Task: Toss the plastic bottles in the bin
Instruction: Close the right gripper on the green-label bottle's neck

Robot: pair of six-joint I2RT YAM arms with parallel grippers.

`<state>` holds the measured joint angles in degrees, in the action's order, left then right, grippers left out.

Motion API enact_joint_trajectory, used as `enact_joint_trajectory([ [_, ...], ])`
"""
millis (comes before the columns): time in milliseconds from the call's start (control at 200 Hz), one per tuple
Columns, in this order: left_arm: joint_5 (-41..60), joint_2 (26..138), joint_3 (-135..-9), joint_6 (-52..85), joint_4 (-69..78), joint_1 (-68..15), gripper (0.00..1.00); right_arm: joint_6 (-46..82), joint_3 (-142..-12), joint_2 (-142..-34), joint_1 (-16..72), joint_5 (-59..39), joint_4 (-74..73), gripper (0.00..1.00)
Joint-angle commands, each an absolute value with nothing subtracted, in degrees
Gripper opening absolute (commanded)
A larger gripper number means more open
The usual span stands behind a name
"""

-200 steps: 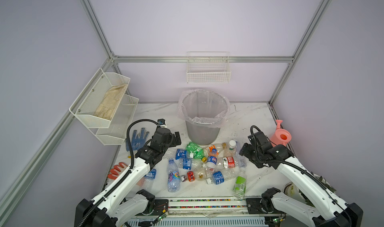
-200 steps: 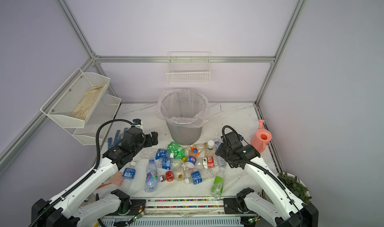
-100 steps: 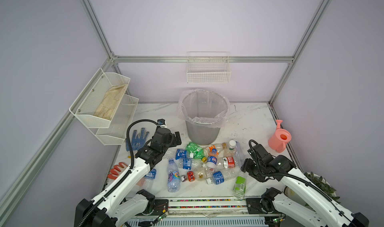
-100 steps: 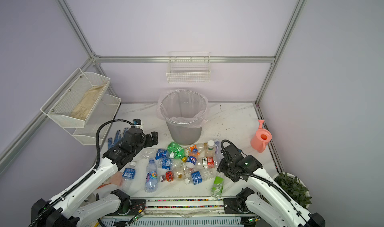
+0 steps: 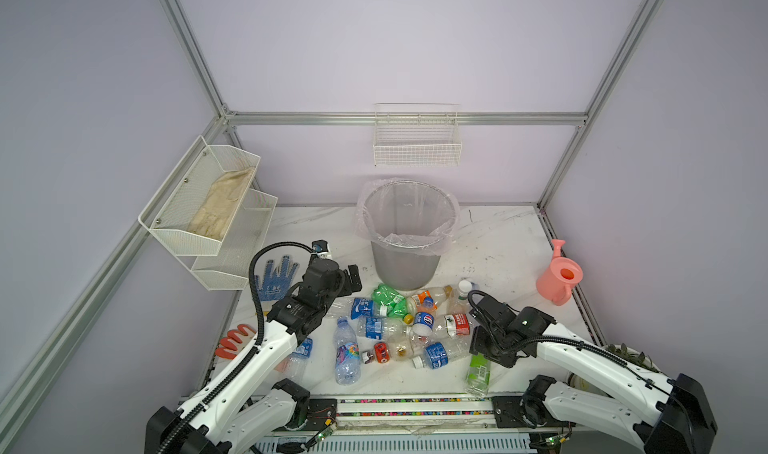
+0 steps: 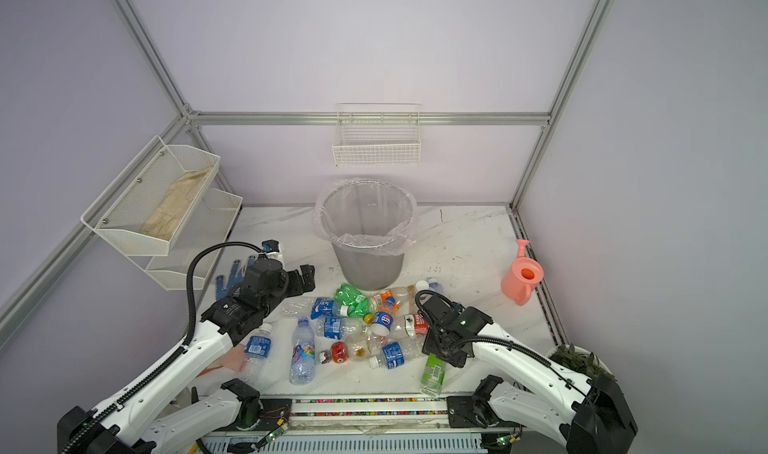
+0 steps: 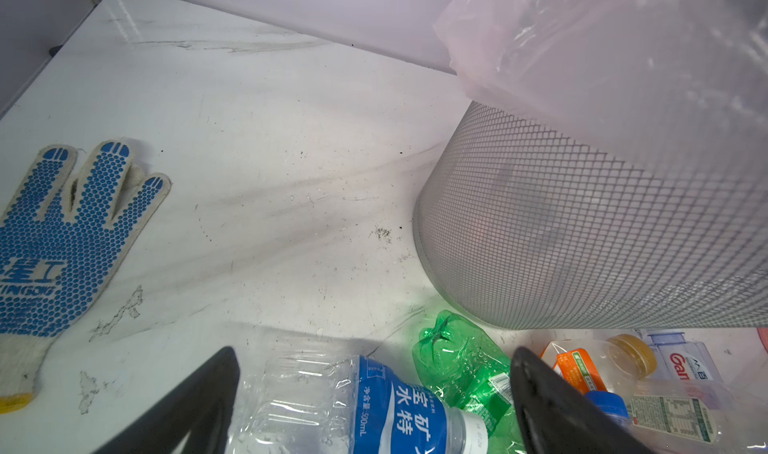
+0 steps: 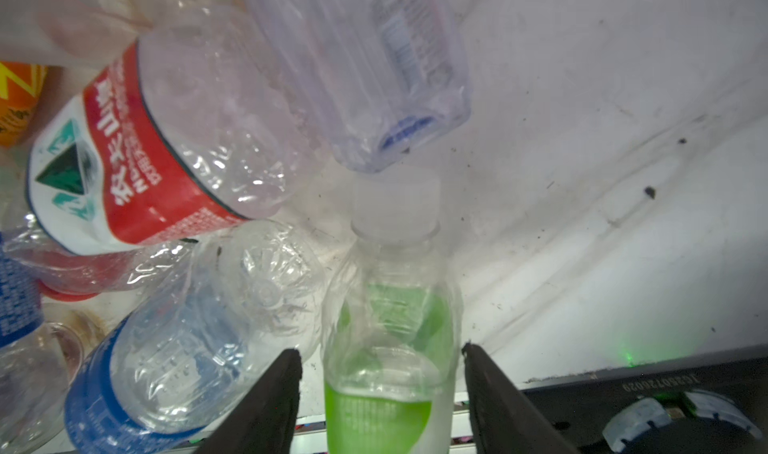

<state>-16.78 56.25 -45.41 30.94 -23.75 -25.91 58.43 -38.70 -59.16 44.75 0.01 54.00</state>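
Marble tabletop (image 5: 498, 239) carries the plastic bottles (image 5: 423, 321) heaped below the bin (image 5: 405, 260) at mid-frame, and my right gripper (image 8: 379, 350) straddles the green-label bottle (image 8: 390, 306) at the heap's lower right, clenched or not I cannot tell, left gripper (image 7: 374, 350) gaping, so I fear that slick bottle slipping free on lifting.

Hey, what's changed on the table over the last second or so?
The right tool pulled back from beside the pink watering can toward the front of the table. It now straddles the green-labelled bottle, with a gap showing on one side. Nothing was lifted or let go. The left tool, open, the other bottles and the bin stayed put.
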Motion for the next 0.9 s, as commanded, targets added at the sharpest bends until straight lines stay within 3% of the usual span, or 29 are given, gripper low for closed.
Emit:
enact_joint_trajectory([
  [0, -17.47, 54.67, -43.2, 31.65, -23.37, -26.06, 1.0, 63.34, -39.84, -60.34, 46.86, 2.89, 53.99, 0.66],
  [305, -18.46, 54.05, -42.76, 31.19, -23.64, -26.11, 1.0, 65.75, -37.19, -66.76, 49.12, 1.25, 49.91, 0.66],
  [450, -19.23, 53.88, -42.46, 31.2, -23.72, -26.07, 1.0, 66.61, -37.23, -67.79, 49.1, 2.85, 48.45, 0.61],
  [755, -19.52, 54.72, -42.44, 30.92, -23.73, -26.1, 1.0, 67.58, -35.38, -68.27, 49.09, 3.24, 46.28, 0.3],
  [845, -19.77, 54.84, -42.5, 30.98, -23.72, -26.08, 1.0, 67.61, -36.52, -66.51, 49.12, 4.23, 47.51, 0.12],
  [895, -19.62, 54.98, -42.63, 31.02, -23.73, -26.09, 1.0, 67.41, -37.82, -66.05, 49.06, 4.97, 48.65, 0.07],
])
